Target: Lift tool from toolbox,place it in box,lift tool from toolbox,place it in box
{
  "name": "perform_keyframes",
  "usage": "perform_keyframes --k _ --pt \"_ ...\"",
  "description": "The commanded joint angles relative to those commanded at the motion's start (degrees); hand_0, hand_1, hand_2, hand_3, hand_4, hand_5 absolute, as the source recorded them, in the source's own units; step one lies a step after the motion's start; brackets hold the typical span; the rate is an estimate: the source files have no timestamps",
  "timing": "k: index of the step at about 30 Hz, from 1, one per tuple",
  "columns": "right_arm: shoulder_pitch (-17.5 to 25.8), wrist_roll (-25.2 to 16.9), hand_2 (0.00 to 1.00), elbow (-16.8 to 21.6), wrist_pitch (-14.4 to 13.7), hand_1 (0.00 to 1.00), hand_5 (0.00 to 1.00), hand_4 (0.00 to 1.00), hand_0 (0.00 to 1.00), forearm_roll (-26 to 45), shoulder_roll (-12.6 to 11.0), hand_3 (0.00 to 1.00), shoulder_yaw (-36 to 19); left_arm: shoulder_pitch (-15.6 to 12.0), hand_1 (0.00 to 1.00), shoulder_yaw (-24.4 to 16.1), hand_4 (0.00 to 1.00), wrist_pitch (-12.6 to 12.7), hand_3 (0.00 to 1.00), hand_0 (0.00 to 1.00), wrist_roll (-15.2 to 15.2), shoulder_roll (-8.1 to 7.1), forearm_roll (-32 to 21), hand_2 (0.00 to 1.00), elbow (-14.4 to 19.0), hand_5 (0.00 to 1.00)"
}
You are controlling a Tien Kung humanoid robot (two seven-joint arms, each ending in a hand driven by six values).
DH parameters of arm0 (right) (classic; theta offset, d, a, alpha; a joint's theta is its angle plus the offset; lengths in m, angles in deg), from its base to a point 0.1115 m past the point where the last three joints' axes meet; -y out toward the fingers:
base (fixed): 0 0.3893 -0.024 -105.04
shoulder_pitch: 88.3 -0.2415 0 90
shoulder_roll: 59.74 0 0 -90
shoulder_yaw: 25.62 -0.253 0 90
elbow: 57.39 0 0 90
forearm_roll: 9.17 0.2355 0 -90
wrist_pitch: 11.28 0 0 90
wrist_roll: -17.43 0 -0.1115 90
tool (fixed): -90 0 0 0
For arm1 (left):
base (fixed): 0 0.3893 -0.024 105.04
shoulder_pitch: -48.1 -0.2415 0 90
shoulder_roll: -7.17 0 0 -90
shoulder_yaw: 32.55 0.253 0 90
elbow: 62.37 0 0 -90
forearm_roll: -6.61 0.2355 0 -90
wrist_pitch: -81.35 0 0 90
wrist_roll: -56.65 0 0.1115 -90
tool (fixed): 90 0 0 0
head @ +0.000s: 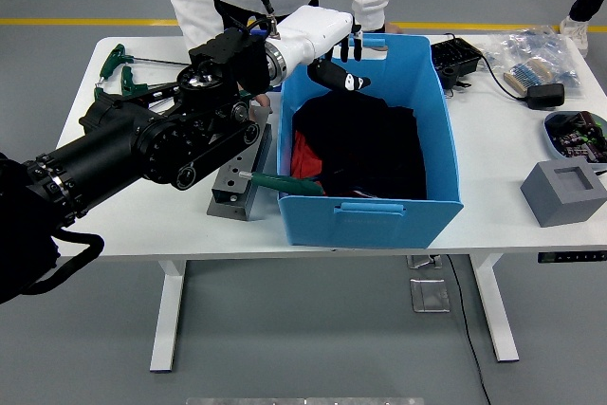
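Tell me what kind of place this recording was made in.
Probably an industrial lab or workshop floor: grey concrete with a yellow floor line, a white table with green-handled tools, a blue box and electronics parts.

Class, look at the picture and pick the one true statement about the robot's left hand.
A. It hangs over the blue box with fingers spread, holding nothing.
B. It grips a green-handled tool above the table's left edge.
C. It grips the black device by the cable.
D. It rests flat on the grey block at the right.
A: the left hand is above the blue box near its far rim, fingers open and empty.
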Motion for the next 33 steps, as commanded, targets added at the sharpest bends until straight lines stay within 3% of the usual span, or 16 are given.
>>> perform_keyframes --k 11,17,21,26,27,33 --pt "0.4 0.2 0.742 0.0 -0.1 0.671 0.652 0.858 0.704 -1.4 0.3 0.586 -2.0 -2.0 0.434 -4.3 0.827 -2.6 0.538 0.336 -0.8 0.00 8.0 0.531 5.9 0.513" --pt "0.6 0.2 0.742 0.0 -0.1 0.669 0.650 0.857 0.703 -2.2 0.5 0.587 -3.1 -4.9 0.428 -9.7 0.829 -3.8 0.547 0.330 -1.2 -0.04 11.4 0.528 12.2 0.520" --pt "0.6 0.3 0.741 0.0 -0.2 0.667 0.647 0.856 0.700 -2.7 0.7 0.586 -3.9 -7.6 0.433 -12.8 0.829 -4.1 0.554 0.331 -0.6 -3.50 13.1 0.529 17.1 0.523" --pt "0.8 0.1 0.741 0.0 -0.3 0.667 0.647 0.856 0.700 -2.4 0.9 0.586 -4.3 -10.9 0.433 -16.6 0.829 -5.6 0.554 0.331 -0.8 -7.29 15.8 0.529 20.7 0.523" --pt "0.9 0.1 0.741 0.0 -0.3 0.666 0.643 0.854 0.699 -2.4 0.9 0.585 -4.4 -11.3 0.449 -17.2 0.835 -5.9 0.636 0.334 -1.0 -7.57 16.1 0.544 20.9 0.538" --pt "0.9 0.2 0.741 0.0 -0.3 0.666 0.643 0.854 0.699 -2.8 1.2 0.585 -4.7 -14.8 0.449 -22.0 0.835 -7.1 0.636 0.334 -1.6 -9.74 16.5 0.544 21.5 0.538"
